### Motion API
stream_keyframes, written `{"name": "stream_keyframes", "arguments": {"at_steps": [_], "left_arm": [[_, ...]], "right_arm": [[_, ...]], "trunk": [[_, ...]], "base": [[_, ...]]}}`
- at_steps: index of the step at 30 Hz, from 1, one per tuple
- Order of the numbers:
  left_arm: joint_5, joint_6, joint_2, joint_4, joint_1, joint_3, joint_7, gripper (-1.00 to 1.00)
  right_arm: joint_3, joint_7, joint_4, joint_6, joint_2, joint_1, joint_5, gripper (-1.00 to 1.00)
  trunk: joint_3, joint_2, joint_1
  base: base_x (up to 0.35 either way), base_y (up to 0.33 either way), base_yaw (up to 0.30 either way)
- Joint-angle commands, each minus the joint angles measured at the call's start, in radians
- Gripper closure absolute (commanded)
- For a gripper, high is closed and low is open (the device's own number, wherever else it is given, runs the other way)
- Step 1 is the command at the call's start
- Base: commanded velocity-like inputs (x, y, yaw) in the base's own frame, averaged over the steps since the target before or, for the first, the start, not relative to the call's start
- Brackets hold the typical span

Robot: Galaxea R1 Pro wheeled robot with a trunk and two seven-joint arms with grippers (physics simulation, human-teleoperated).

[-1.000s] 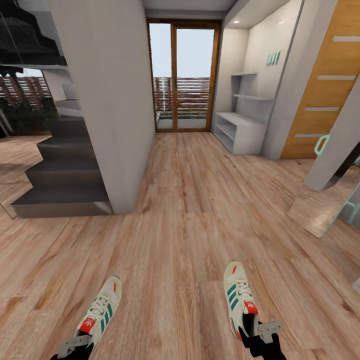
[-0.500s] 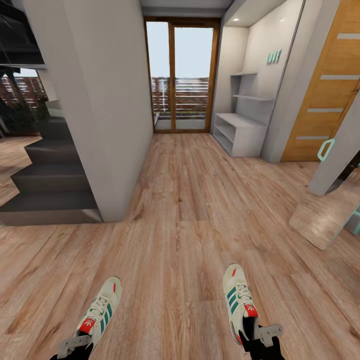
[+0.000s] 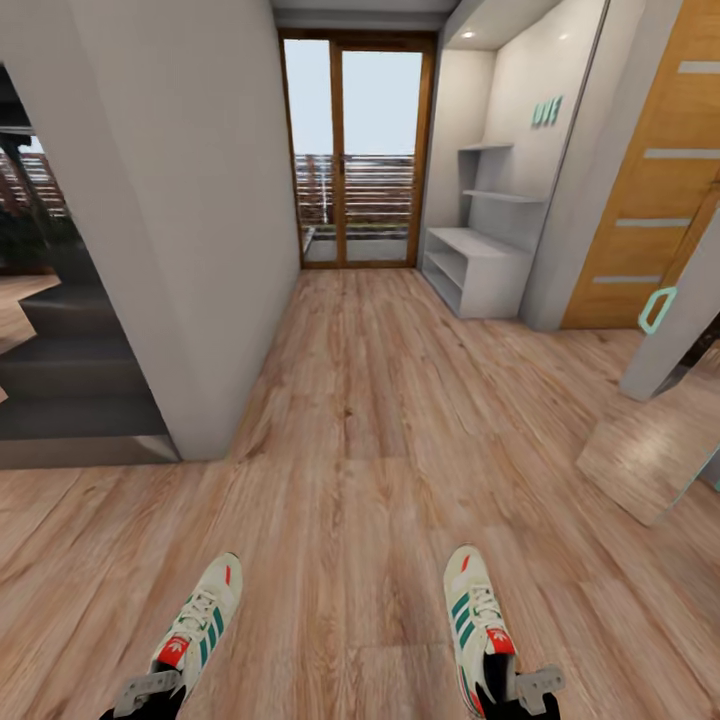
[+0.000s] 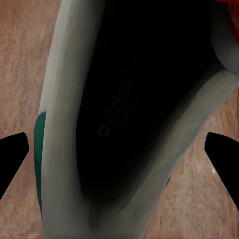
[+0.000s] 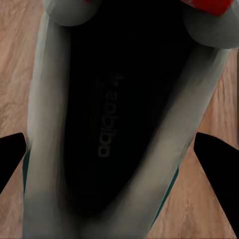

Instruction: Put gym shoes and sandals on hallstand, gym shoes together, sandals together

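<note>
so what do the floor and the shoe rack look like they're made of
Floor: wood-look planks, light brown with visible grain and board seams, matte; real wood or laminate can't be told. Shoe rack: smooth pale grey-white panels, no grain, probably painted board.

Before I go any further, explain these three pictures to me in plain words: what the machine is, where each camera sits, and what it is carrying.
This is a simulated wheeled robot with two arms, each ending in a two-fingered pincer. The wide picture comes from a camera on its head, looking forward and down a corridor with a wood-plank floor. At the bottom, the left pincer grips one gym shoe at the heel, and the right pincer grips the other gym shoe. Both are cream-white with green stripes. Ahead on the right stands the pale hallstand, with glass doors at the corridor's end.

The two close pictures come from cameras near each pincer, looking along its fingers. Each looks into the dark inside of its shoe, left and right, with the black fingertips at the picture's edges.
</note>
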Motion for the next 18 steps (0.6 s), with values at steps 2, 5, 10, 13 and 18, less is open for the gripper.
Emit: {"name": "stream_keyframes", "arguments": {"at_steps": [2, 5, 10, 13, 18], "left_arm": [[-0.009, -0.004, 0.000, -0.001, -0.001, 0.009, -0.005, 1.00], [-0.009, -0.004, 0.000, -0.001, -0.001, 0.009, -0.005, 1.00], [-0.009, -0.004, 0.000, -0.002, -0.001, 0.009, -0.005, 1.00], [-0.009, -0.015, 0.000, -0.001, -0.001, 0.009, -0.005, 1.00], [-0.009, -0.050, 0.000, 0.001, -0.001, 0.008, -0.005, 1.00]], "right_arm": [[-0.010, 0.004, 0.001, -0.002, 0.000, -0.001, 0.007, 1.00], [-0.010, 0.004, 0.002, -0.002, 0.000, -0.001, 0.007, 1.00], [-0.010, 0.005, 0.003, 0.000, 0.001, -0.001, 0.009, 1.00], [-0.010, 0.005, 0.004, 0.001, 0.003, -0.001, 0.009, 1.00], [-0.010, 0.006, 0.004, 0.001, 0.003, -0.001, 0.009, 1.00]], "trunk": [[-0.001, 0.000, 0.000], [-0.001, 0.000, 0.000], [-0.001, 0.000, 0.000], [-0.001, 0.000, 0.000], [-0.001, 0.000, 0.000]], "base": [[0.323, -0.071, 0.000], [0.332, -0.032, 0.000], [0.338, -0.005, 0.000], [0.339, 0.059, 0.000], [0.339, 0.084, 0.000]]}}
